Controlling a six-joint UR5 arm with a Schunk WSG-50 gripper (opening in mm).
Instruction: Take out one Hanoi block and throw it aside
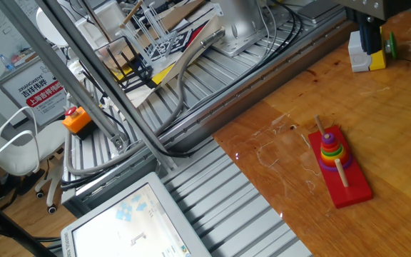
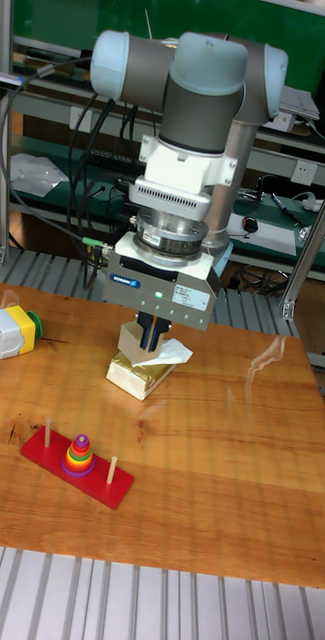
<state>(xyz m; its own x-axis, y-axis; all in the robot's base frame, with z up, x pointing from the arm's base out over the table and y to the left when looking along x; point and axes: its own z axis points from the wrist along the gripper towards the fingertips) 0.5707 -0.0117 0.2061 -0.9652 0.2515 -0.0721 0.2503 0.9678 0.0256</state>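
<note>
The red peg base (image 1: 348, 183) (image 2: 94, 476) lies on the wooden table, with a stack of coloured rings (image 1: 331, 150) (image 2: 79, 455) on its middle peg. The Hanoi block shows as a purple rim (image 1: 322, 163) at the bottom of that stack in the fixed view. My gripper (image 2: 154, 340) (image 1: 372, 39) hangs above the table, well behind and to the right of the stack in the tall fixed view. Its dark fingers stand close together with nothing between them.
A tan box (image 2: 140, 372) with white paper sits on the table right beneath the gripper. A white and yellow box with a green knob (image 2: 12, 330) (image 1: 367, 56) stands near the table's edge. Metal rails and cables border the table (image 1: 277, 135).
</note>
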